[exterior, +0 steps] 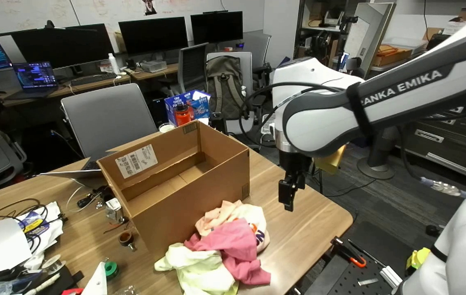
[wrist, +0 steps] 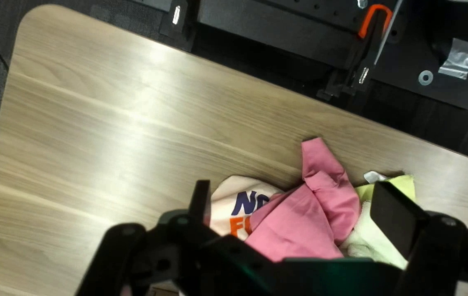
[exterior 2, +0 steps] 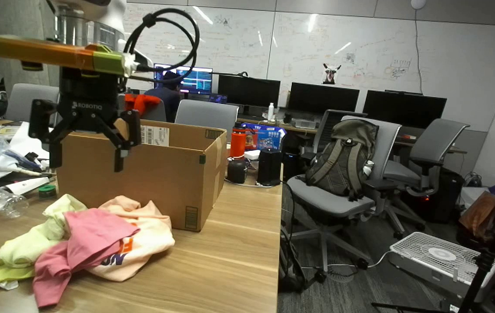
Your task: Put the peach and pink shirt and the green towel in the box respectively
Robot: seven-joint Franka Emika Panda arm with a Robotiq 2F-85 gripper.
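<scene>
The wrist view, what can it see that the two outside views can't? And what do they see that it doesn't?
Only the wrist view shows a metal washer past the edge of the wooden table.
Only the two exterior views show an olive backpack, a red-orange water bottle and the white label inside the box.
All three share the wooden table, the peach and pink shirt, the green towel and the hand.

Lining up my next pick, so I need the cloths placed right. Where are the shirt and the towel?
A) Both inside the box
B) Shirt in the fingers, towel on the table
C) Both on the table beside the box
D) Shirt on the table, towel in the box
C: in both exterior views the shirt and towel lie bunched together on the table, outside the box, and the open fingers hold neither.
</scene>
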